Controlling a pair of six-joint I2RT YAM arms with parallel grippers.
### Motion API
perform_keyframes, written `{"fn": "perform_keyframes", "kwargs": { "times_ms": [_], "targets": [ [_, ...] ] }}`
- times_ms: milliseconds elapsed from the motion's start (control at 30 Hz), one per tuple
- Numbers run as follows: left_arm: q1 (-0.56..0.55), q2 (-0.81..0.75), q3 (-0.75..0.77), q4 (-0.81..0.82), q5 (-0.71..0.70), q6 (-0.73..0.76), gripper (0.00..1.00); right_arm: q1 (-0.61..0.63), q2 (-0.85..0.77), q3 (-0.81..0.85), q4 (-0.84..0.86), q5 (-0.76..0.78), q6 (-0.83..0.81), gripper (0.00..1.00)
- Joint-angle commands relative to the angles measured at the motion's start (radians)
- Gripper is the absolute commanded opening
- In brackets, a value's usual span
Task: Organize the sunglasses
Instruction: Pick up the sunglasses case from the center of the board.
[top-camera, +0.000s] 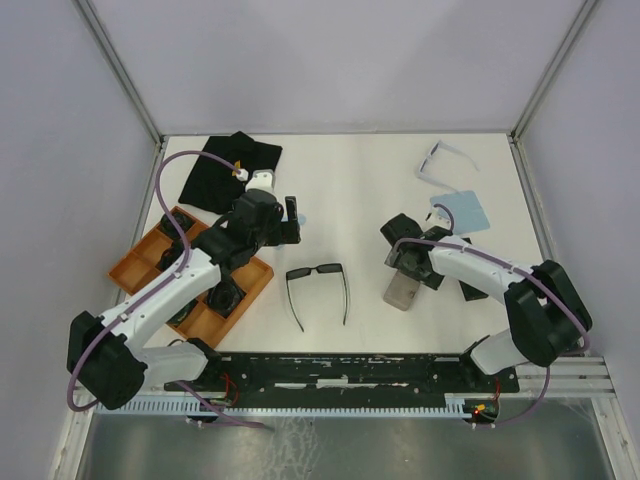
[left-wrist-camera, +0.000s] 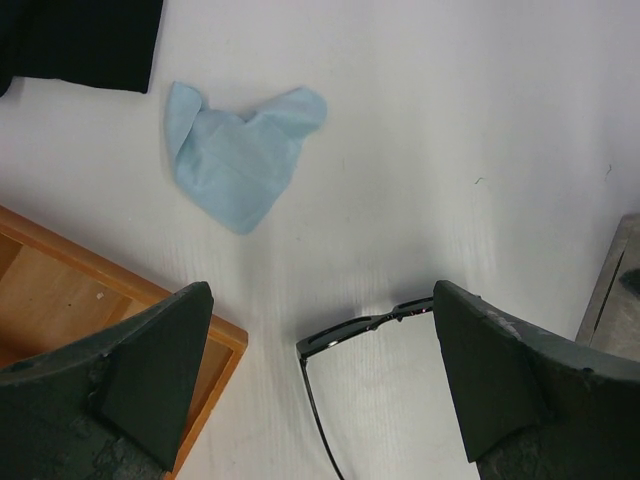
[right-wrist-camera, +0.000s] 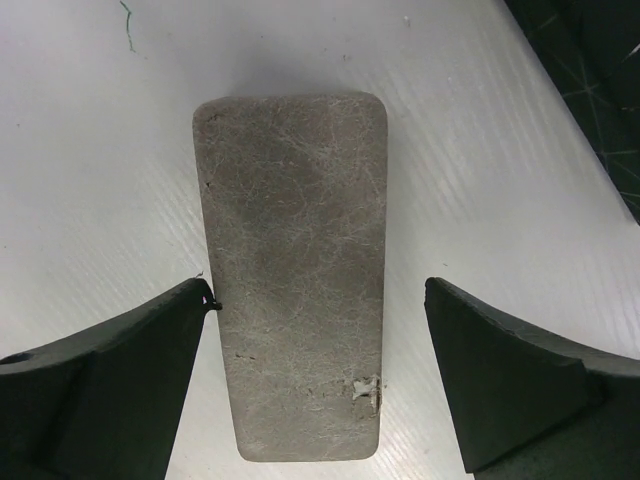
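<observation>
Pincer jaws on both arms are being held wide apart, with nothing being gripped.

From above, the left pincer (top-camera: 290, 222) is being held over the table (top-camera: 360, 180), near the far side of the black sunglasses (top-camera: 316, 271). These are lying unfolded near the middle, with the dark lenses facing away and the temples pointing toward the arm bases. The pale sunglasses (top-camera: 441, 158), thin-framed and translucent, are lying at the far right, beyond a light blue cloth (top-camera: 462, 212). The right pincer (top-camera: 398, 248) is being held above a grey case (top-camera: 402, 293). An orange tray (top-camera: 135, 265) is sitting at the left.

Through the left wrist camera, the black frame's front and one temple are being shown between the fingers (left-wrist-camera: 150, 370), touching neither. A crumpled blue cloth (left-wrist-camera: 240, 160) is lying beyond.

Through the right wrist camera, the grey case is being straddled, one finger just beside its edge.
</observation>
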Motion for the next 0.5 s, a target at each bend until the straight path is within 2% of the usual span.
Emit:
{"fn": "perform_keyframes", "kwargs": {
  "times_ms": [0,167,467],
  "targets": [
    [0.002,0.003,0.056,0.044,0.005,-0.006,0.98,0.016,0.029,0.026,0.032,-0.010,0.011,0.98],
    [0.002,0.004,0.055,0.045,0.006,-0.006,0.97,0.034,0.055,0.052,0.012,0.010,0.000,0.89],
    [0.002,-0.004,0.040,0.052,0.004,-0.003,0.97,0.048,0.091,0.060,-0.005,0.019,0.013,0.82]
  ]
}}
